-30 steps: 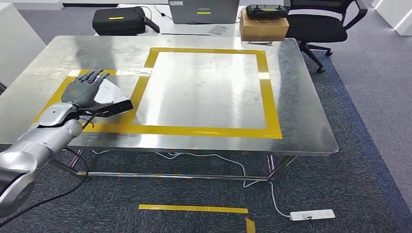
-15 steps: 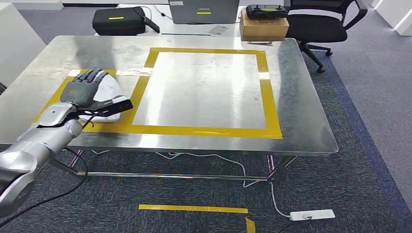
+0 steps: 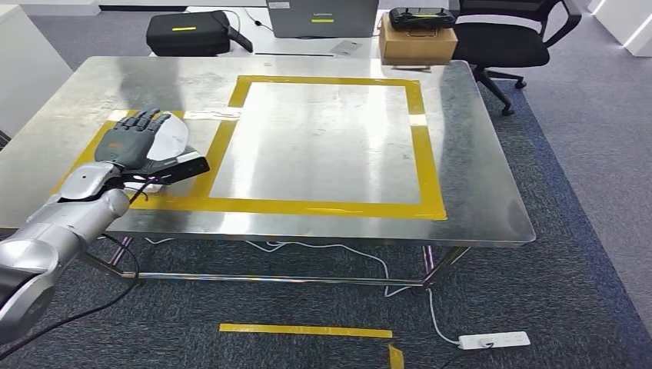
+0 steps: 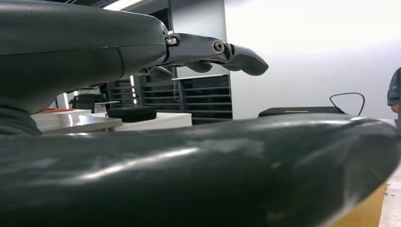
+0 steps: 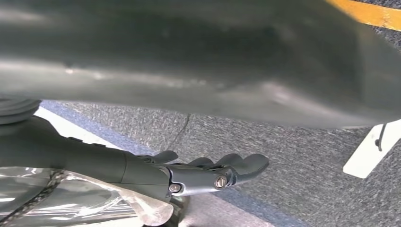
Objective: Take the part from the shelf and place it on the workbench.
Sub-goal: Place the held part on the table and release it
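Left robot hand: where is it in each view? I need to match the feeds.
Head view: the left robot hand is at the left, over the white part on the table.
Left wrist view: it comes in from the left edge, with the thumb across the bottom.
Right wrist view: this shows the right robot hand, above carpet.
Shared landmark: the yellow tape.

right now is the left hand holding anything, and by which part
The left hand lies over the white part, fingers open in the air; it grips nothing.

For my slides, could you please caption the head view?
Left hand rests over white part on steel workbench.
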{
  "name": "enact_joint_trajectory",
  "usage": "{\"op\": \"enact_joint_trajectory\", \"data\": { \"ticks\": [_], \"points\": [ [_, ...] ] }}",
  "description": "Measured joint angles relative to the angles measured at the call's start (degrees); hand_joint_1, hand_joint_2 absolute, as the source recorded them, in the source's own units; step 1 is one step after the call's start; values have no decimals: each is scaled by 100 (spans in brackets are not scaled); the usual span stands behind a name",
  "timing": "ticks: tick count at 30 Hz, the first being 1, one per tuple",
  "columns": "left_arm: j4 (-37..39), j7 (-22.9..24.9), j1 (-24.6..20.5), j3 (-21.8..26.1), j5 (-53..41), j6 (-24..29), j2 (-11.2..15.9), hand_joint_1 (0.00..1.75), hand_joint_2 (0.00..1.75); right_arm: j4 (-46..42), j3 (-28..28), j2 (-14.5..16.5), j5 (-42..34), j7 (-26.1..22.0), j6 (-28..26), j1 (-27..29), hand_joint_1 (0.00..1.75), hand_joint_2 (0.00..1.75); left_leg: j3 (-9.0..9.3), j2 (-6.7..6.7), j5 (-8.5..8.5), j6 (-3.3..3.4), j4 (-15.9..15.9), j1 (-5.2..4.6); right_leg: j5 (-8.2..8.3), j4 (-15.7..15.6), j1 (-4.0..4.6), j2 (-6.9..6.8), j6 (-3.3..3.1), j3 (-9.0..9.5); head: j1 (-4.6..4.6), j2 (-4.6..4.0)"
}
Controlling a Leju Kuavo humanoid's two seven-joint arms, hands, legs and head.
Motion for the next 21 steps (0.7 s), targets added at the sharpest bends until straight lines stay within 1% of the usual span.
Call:
{"op": "enact_joint_trajectory", "data": {
  "ticks": [17, 21],
  "points": [
    [0, 5, -2, 5, -55, -49, 10, 0, 0, 0, -2, 1, 1, -3, -28, -1, 0, 0, 0, 0, 0, 0, 0, 0, 0, 0, 0, 0, 0, 0, 0, 0],
    [0, -56, -1, 12, -31, -53, 21, 0, 0, 0, -4, 1, -4, -9, -38, -1, 0, 0, 0, 0, 0, 0, 0, 0, 0, 0, 0, 0, 0, 0, -1, 0]
  ]
}}
